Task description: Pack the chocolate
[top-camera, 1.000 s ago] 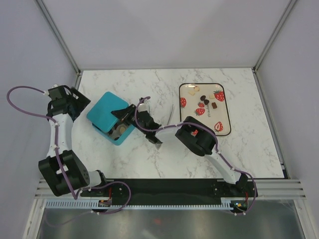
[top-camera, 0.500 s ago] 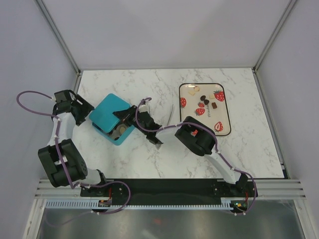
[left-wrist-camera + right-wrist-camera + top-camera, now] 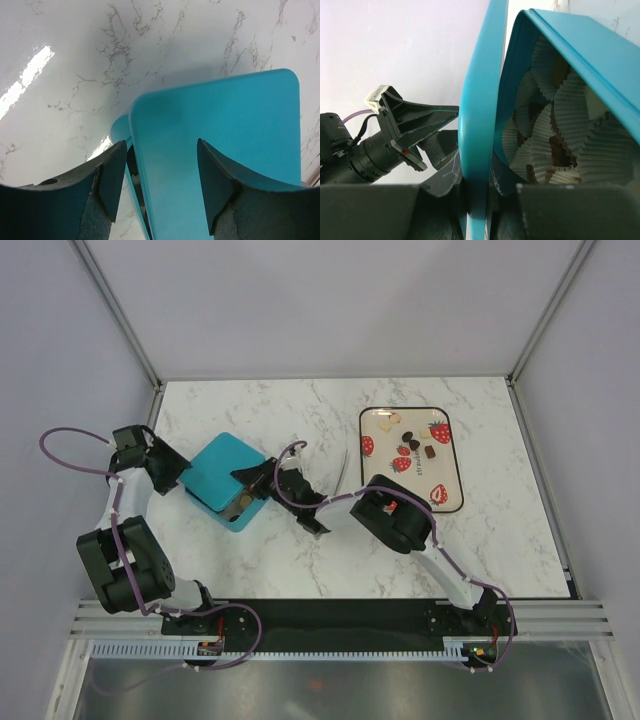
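On table (image 3: 300, 410): lid (image 3: 222, 472) partly over box (image 3: 246, 511) left, tongs (image 3: 343, 468) mid, chocolate (image 3: 410, 445) on tray (image 3: 451, 468) right.

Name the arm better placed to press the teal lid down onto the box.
Right, probably. The right hand clamps the edge of the lid, held partly over the open box. The left hand only straddles the opposite corner, fingers apart, gripping nothing.

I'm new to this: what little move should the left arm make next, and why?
Probably close the left fingers on the teal lid's corner. They sit open at it, the right fingers pinch its other edge, and the lid lies askew, leaving the box's paper cups partly uncovered.
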`<state>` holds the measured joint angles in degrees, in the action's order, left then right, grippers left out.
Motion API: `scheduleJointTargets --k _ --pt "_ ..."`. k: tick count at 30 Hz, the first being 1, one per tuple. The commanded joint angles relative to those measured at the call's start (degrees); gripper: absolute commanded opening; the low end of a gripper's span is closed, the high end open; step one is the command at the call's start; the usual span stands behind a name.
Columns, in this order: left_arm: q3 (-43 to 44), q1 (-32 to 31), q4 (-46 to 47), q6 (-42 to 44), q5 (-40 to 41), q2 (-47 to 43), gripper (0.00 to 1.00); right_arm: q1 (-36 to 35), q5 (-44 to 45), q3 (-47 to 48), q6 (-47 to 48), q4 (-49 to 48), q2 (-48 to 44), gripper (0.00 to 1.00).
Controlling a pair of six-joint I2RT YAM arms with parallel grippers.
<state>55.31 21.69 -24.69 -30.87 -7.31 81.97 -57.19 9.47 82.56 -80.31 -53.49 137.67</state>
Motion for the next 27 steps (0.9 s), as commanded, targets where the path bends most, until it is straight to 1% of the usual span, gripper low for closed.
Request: scheduleJointTargets --k 1,7,17,27 --pt "-0.2 0.5 2.4 0.5 -0.8 -0.1 0.65 -0.6 0.7 -1.9 0.8 -1.4 -3.3 0.0" --pt "-1.1 0.8 2.1 0.5 -0.2 -0.2 0.64 -1.0 1.5 -4.8 0.8 -3.2 -4.3 0.0" --pt "-1.9 0.9 2.0 0.2 -0.8 -0.3 0.61 -1.1 2.2 -7.3 1.5 -2.8 -6.6 0.0" --pt "-1.9 0.9 2.0 0.2 -1.0 -0.8 0.59 -1.2 1.1 -6.7 3.1 -1.3 -6.4 0.0"
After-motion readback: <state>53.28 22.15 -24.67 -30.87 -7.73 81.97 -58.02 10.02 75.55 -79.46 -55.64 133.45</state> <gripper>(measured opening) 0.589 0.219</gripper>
